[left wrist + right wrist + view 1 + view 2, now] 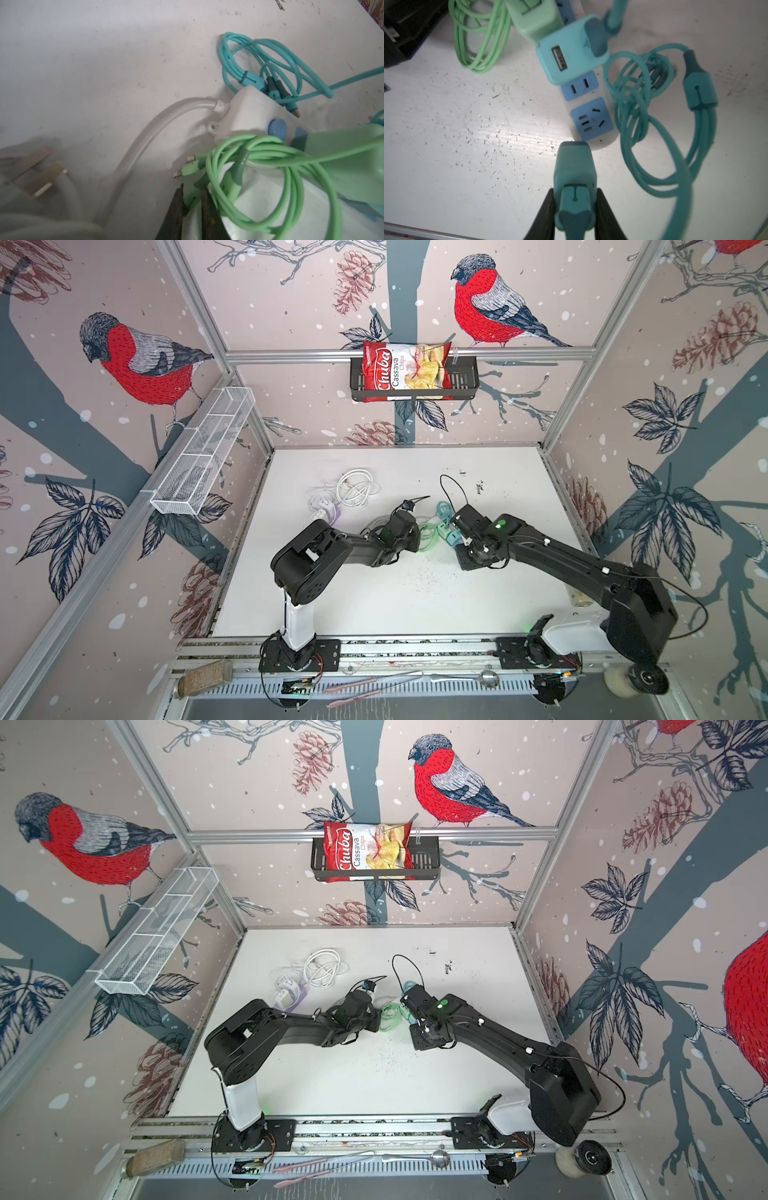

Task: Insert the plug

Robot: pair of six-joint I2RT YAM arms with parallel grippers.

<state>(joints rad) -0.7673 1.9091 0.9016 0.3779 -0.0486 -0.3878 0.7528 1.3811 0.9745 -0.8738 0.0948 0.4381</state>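
In the right wrist view my right gripper (pixel 575 191) is shut on a teal plug (pixel 574 164) with a teal cable in its back. It hangs just off the end of the white power strip (pixel 605 143). A five-hole socket (pixel 591 118) and a two-slot socket (pixel 580 85) are free; a light blue adapter (pixel 571 54) and a green adapter (pixel 533 20) sit further along. My left gripper (pixel 192 191) is partly open at a connector (pixel 190 197) of the green cable (pixel 259 166), beside the strip (pixel 249 112). In a top view both wrists meet over the strip, near the green cable (pixel 428 537).
A coiled teal cable (pixel 633 99) lies against the strip. The strip's white cord (pixel 145 141) curves away to a three-pin plug (pixel 39 172). White chargers and cables (pixel 353 489) lie at the back left. A chips bag (pixel 405 371) fills a wall basket; a mesh basket (pixel 203 456) hangs left.
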